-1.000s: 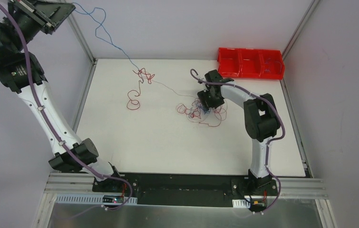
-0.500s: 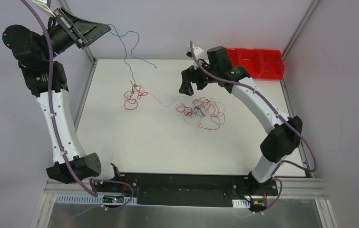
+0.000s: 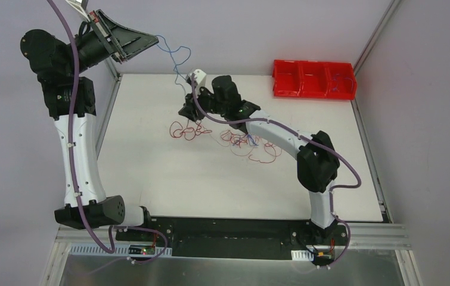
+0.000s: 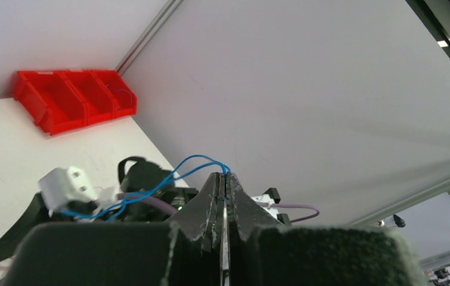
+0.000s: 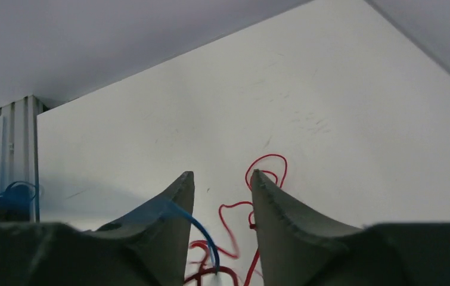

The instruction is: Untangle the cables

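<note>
My left gripper (image 3: 151, 40) is raised high at the back left and shut on a thin blue cable (image 3: 173, 56); the pinch shows at its fingertips in the left wrist view (image 4: 226, 176). The blue cable (image 4: 151, 190) droops from there to my right gripper (image 3: 188, 112). The right gripper is open, well clear of the table, above a small red tangle (image 3: 185, 131). In the right wrist view (image 5: 221, 179) the blue cable (image 5: 201, 229) hangs over its left finger and red loops (image 5: 267, 170) lie between and beyond the fingers. A larger red and blue tangle (image 3: 252, 143) lies mid-table.
A red three-compartment bin (image 3: 313, 78) stands at the back right corner and shows in the left wrist view (image 4: 70, 104). The white table (image 3: 210, 185) is framed by metal posts; one post (image 3: 108, 65) stands close to the left gripper.
My right arm has swung left, from the larger tangle to the small red tangle. The left gripper has moved right and lower, slackening the blue cable. The small red tangle has shifted right.
</note>
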Robot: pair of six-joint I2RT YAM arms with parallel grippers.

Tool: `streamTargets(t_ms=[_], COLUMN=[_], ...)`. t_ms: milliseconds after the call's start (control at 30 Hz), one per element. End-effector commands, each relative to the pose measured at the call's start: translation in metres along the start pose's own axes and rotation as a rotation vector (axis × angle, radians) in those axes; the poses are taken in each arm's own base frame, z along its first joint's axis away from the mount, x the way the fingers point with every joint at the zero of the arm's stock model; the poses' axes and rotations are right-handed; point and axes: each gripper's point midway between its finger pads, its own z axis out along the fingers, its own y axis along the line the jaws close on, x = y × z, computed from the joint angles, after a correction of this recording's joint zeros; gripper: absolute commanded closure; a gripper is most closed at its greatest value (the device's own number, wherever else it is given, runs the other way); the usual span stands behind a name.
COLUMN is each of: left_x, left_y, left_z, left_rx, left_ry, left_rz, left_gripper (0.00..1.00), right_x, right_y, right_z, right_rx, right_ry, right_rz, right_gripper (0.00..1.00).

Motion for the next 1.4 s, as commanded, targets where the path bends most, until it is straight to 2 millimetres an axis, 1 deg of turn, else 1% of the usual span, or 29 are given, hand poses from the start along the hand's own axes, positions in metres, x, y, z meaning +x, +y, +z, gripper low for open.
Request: streamTargets(t_ms=[0,67,100,133,200,267,300,367,400,433,467,500,533,633,700,733,800,900,967,1033,1067,1133,1233,1267,1367], left_x=[-0.011,-0.021,-0.026,-0.032,-0.041,-0.045,-0.046,-0.043,-0.040,-0.037,-0.033,-0.028,-0.023,-0.007,0.005,0.012,0.026,0.053,0.073,0.091,0.099,0.119,0.145,0.155,0.176], left_y=[-0.047,-0.062,-0.069,-0.077,-0.089,-0.091,-0.088,-0.075,-0.067,-0.060,-0.052,-0.044,-0.031,-0.011,0.005,0.012,0.028,0.049,0.062,0.075,0.080,0.081,0.081,0.078,0.072], left_z=[-0.002,-0.002,-0.002,-0.002,-0.003,-0.002,-0.001,0.000,0.000,0.000,-0.001,-0.001,-0.001,-0.004,-0.006,-0.006,-0.006,0.000,0.005,0.012,0.014,0.023,0.033,0.035,0.039], left_rx=[0.071,0.090,0.097,0.106,0.118,0.119,0.114,0.098,0.087,0.077,0.067,0.058,0.041,0.015,-0.006,-0.013,-0.034,-0.051,-0.061,-0.067,-0.071,-0.053,-0.027,-0.013,0.021], left_ry=[-0.043,-0.069,-0.086,-0.104,-0.132,-0.145,-0.145,-0.133,-0.122,-0.112,-0.099,-0.089,-0.078,-0.045,-0.021,-0.006,0.020,0.085,0.139,0.193,0.216,0.282,0.360,0.389,0.458], left_rz=[0.137,0.169,0.190,0.218,0.266,0.284,0.275,0.240,0.218,0.198,0.177,0.162,0.140,0.104,0.079,0.067,0.037,-0.024,-0.062,-0.108,-0.130,-0.167,-0.195,-0.192,-0.201], left_gripper=[1.00,1.00,1.00,1.00,1.00,1.00,1.00,1.00,1.00,1.00,1.00,1.00,1.00,1.00,1.00,1.00,1.00,1.00,1.00,1.00,1.00,1.00,1.00,1.00,1.00], right_x=[0.004,0.044,0.067,0.086,0.127,0.151,0.156,0.157,0.151,0.143,0.125,0.113,0.098,0.047,0.015,0.000,-0.023,-0.054,-0.078,-0.098,-0.100,-0.100,-0.091,-0.088,-0.087], right_y=[-0.034,-0.036,-0.035,-0.035,-0.033,-0.030,-0.029,-0.028,-0.028,-0.028,-0.030,-0.029,-0.029,-0.026,-0.022,-0.019,-0.013,0.000,0.009,0.022,0.026,0.035,0.044,0.046,0.050], right_z=[0.009,0.005,0.001,-0.005,-0.020,-0.035,-0.042,-0.057,-0.064,-0.073,-0.080,-0.091,-0.102,-0.139,-0.165,-0.178,-0.202,-0.225,-0.229,-0.229,-0.224,-0.216,-0.203,-0.199,-0.189], right_rx=[0.096,0.092,0.091,0.093,0.093,0.096,0.099,0.103,0.103,0.102,0.103,0.106,0.101,0.095,0.101,0.105,0.125,0.143,0.128,0.097,0.080,0.043,-0.001,-0.011,-0.038], right_ry=[-0.057,0.021,0.064,0.102,0.180,0.232,0.249,0.274,0.283,0.301,0.299,0.314,0.322,0.301,0.264,0.240,0.195,0.114,0.040,0.004,0.012,0.034,0.073,0.081,0.087], right_rz=[-0.036,-0.051,-0.060,-0.066,-0.068,-0.067,-0.064,-0.040,-0.020,0.005,0.026,0.066,0.106,0.218,0.241,0.229,0.189,0.111,0.064,0.016,-0.005,-0.044,-0.108,-0.131,-0.158], right_gripper=[0.69,0.75,0.76,0.75,0.69,0.57,0.52,0.39,0.31,0.24,0.20,0.17,0.16,0.13,0.12,0.11,0.09,0.04,0.02,0.01,0.01,0.01,0.01,0.01,0.01])
